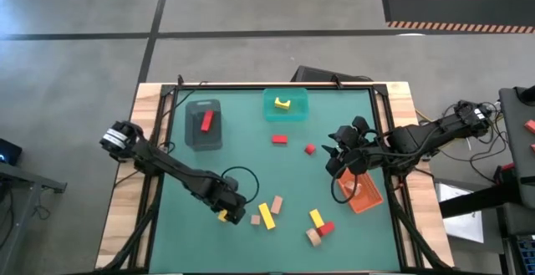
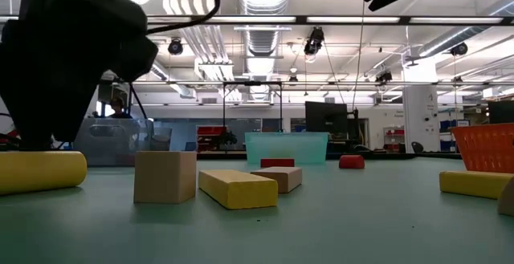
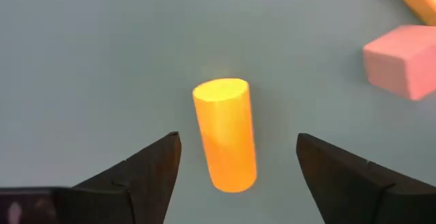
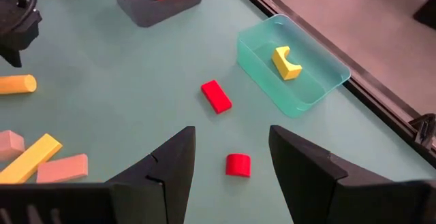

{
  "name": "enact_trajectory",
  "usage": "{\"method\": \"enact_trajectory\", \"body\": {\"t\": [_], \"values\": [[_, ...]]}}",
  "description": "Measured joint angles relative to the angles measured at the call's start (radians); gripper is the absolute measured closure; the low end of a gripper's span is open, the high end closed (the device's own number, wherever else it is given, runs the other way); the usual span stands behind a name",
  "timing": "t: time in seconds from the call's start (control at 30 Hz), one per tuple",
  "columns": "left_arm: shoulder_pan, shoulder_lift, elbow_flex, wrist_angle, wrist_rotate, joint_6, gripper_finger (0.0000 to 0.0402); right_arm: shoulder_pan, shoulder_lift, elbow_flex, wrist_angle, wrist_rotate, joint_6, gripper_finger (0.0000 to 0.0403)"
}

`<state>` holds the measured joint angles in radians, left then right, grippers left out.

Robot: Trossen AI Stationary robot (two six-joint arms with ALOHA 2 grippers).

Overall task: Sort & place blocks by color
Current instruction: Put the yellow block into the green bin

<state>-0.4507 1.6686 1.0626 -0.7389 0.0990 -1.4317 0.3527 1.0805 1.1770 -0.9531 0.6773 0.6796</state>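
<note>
Near the table's front-left corner, I'm hovering the left gripper, fingers spread, astride the yellow cylinder. It's risking rolling away if one finger is touching first (round sides). The right gripper, also open and empty, is waiting by the orange bin.

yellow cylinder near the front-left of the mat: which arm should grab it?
Left. The left gripper hangs open right over the yellow cylinder block, fingers either side of it. The right gripper is across the green mat, above the orange bin.

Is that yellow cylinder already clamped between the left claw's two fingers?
No, the yellow cylinder lies on the table between the left gripper's open fingers, with clear gaps on both sides.
</note>
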Motion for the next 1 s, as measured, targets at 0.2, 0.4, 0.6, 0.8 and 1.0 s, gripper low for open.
{"method": "enact_trajectory", "body": {"t": [0.2, 0.4, 0.6, 0.8, 1.0], "values": [[0.0, 0.054, -0.007, 0.011, 0.003, -0.002, 0.0137, 0.0, 0.0, -0.002, -0.001, -0.003, -0.002, 0.0225], [0.0, 0.101, -0.006, 0.033, 0.004, -0.002, 0.0181, 0.0, 0.0, -0.003, -0.002, -0.004, -0.003, 0.0225], [-0.001, 0.114, -0.005, 0.017, 0.004, -0.002, 0.0268, 0.0, -0.001, -0.003, 0.0, -0.004, 0.0, 0.0225], [-0.001, 0.092, -0.008, 0.042, 0.004, 0.002, 0.0287, 0.0, -0.001, -0.003, 0.013, -0.004, 0.011, 0.0225], [-0.001, -0.025, -0.001, 0.029, 0.005, 0.046, 0.0287, 0.0, -0.001, 0.032, 0.023, -0.069, 0.017, 0.0225]]}}
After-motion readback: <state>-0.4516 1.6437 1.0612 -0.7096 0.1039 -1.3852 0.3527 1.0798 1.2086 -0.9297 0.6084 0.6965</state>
